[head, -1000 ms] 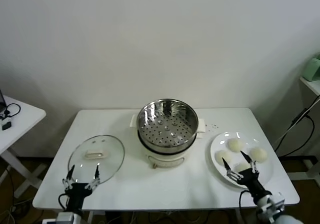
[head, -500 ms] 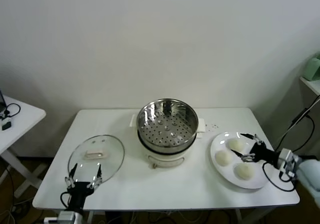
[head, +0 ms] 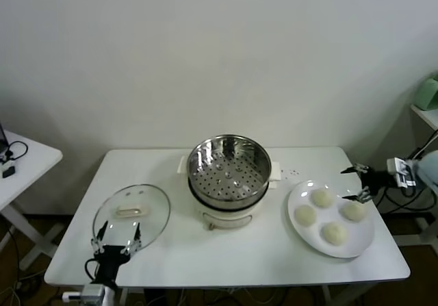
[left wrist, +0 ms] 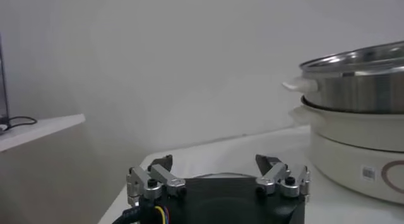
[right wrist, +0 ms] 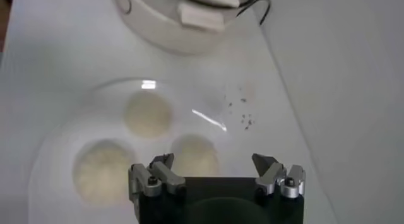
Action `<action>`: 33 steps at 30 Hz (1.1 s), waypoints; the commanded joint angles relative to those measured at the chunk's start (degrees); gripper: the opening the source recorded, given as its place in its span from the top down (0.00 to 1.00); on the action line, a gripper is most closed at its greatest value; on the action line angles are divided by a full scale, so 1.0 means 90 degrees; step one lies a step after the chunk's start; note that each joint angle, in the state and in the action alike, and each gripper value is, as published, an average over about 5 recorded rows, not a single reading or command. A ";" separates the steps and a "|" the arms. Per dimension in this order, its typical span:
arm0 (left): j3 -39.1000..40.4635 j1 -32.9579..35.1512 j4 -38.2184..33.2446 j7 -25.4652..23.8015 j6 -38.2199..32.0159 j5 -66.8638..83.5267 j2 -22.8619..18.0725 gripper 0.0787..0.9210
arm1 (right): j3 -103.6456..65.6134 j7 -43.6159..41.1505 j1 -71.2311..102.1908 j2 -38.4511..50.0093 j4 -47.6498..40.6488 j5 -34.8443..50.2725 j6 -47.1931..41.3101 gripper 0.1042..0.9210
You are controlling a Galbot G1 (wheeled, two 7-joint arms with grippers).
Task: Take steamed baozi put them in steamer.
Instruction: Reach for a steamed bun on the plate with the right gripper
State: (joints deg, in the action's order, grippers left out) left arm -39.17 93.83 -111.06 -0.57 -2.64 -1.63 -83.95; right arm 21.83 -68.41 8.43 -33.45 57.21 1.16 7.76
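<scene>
A white table holds the steamer and plated baozi. The right gripper, fingers spread empty, could squash a soft bun; the left gripper idles released.

Two arms, both with fingers spread wide

The right gripper reaches in from the right side, held up in the air, its arm stretched out sideways, fingers wide apart and holding nothing. The left gripper waits low at the front left, pointing forward, its fingers also apart and holding nothing.
</scene>
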 commanded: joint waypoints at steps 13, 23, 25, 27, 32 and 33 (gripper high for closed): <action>-0.0042 -0.0066 -0.0004 -0.0005 0.0147 0.0012 0.0019 0.12 | 0.1942 -0.0319 -0.1275 -0.1788 -0.2166 -0.1277 0.0355 0.12; -0.0069 -0.0043 -0.0021 -0.0009 0.0169 0.0040 -0.0020 0.12 | 0.1479 0.0019 -0.0947 -0.2247 -0.2671 -0.1754 0.0468 0.12; -0.0077 -0.0041 -0.0013 -0.0008 0.0168 0.0051 -0.0017 0.12 | 0.1474 0.0030 -0.0936 -0.2273 -0.2677 -0.1767 0.0467 0.12; -0.0081 -0.0037 -0.0003 -0.0006 0.0169 0.0059 -0.0015 0.12 | 0.1464 0.0041 -0.0919 -0.2291 -0.2673 -0.1784 0.0466 0.12; -0.0087 -0.0014 -0.0011 -0.0004 0.0170 0.0086 -0.0008 0.12 | 0.1428 0.0040 -0.0882 -0.2308 -0.2668 -0.1830 0.0459 0.12; -0.0090 -0.0013 -0.0013 -0.0003 0.0172 0.0095 -0.0008 0.12 | 0.1419 0.0034 -0.0870 -0.2306 -0.2665 -0.1846 0.0459 0.12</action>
State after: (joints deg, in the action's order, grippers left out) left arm -39.91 93.63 -111.16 -0.56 -1.19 -0.98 -84.06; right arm 34.93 -68.68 0.39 -52.46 35.15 -13.89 11.59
